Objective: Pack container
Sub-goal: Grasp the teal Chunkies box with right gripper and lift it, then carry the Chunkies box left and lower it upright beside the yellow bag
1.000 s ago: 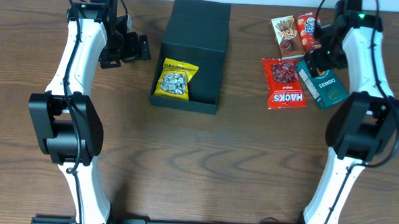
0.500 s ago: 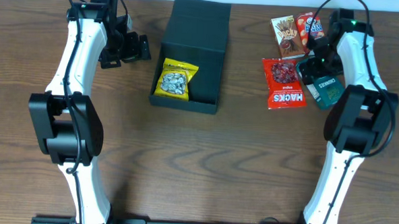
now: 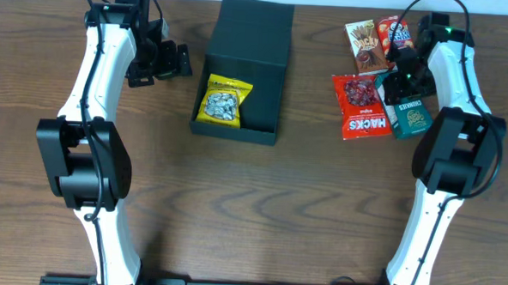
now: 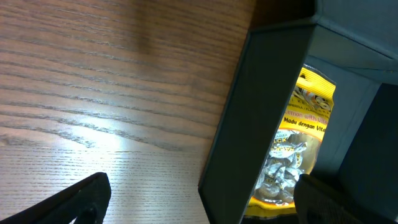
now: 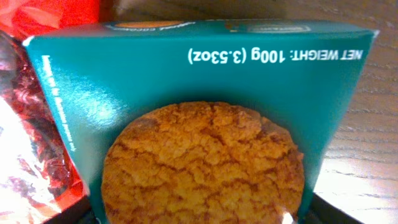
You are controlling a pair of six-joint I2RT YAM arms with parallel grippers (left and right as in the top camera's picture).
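The wooden table (image 3: 320, 205) fills my overhead view. The left arm (image 3: 99, 58) reaches up its left side and the right arm (image 3: 463, 83) up its right side. The container (image 3: 254, 31), a dark matte box, lies at the far centre of the table between the arms, with its flap lid folded back away from me and its tray open. The red snack pouch (image 3: 360, 106) lies flat to the right of the container, well apart from it. The teal cookie carton (image 3: 412, 118) lies just beside that pouch on its right edge. A yellow snack pouch (image 3: 223, 102) rests inside the container tray, against its left wall. Two small packs, one brown (image 3: 362, 44) and one red and blue (image 3: 390, 35), lie side by side beyond the red pouch. The left gripper (image 3: 182, 60) hovers to the left of the container with its fingers (image 4: 81, 199) spread wide and nothing between them. The right gripper (image 3: 403, 83) sits over the far end of the carton. My right wrist view is filled by the carton's cookie picture (image 5: 199, 168), with dark fingertips (image 5: 333, 211) at the lower corners. I cannot tell whether they clamp it.
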